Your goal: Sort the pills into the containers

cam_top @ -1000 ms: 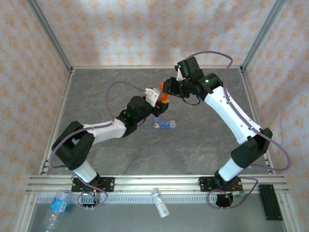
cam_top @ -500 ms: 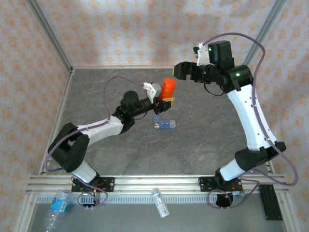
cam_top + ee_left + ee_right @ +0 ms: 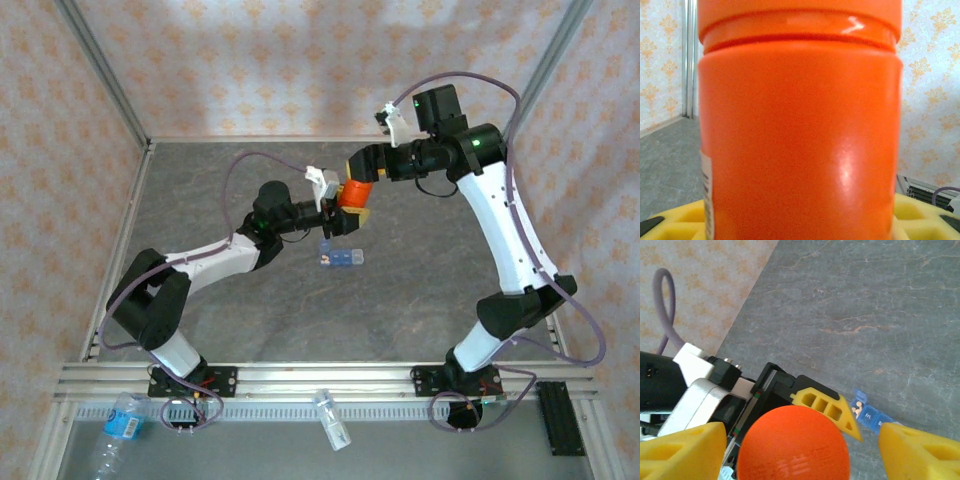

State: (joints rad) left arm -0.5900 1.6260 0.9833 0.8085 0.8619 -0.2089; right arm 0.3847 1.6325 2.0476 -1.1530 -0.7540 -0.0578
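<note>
The left gripper [image 3: 348, 208] was closed on the orange vial [image 3: 352, 192], its yellow fingers [image 3: 826, 407] pressed to the lower body of the vial, which stood upright between the jaws and clear of the table [image 3: 430, 290]. In the left wrist view the vial [image 3: 800, 125] sat right in front of the jaws, its ribbed shoulder and cap [image 3: 800, 12] rising above them. The right gripper [image 3: 363, 166] hung directly over that cap, jaws spread, not gripping anything: from the right wrist camera the round orange cap [image 3: 792, 442] sat between the two yellow fingers [image 3: 685, 447], with a narrow gap on one side and a wider one on the other. The blue pill organizer [image 3: 341, 257] lay flat on the table beneath both sets of jaws, just off to one side of the held vial and apart from it. Past the right jaws it showed beside the left gripper's finger, one end compartment open with a few small pale pills [image 3: 856, 409] inside.
</note>
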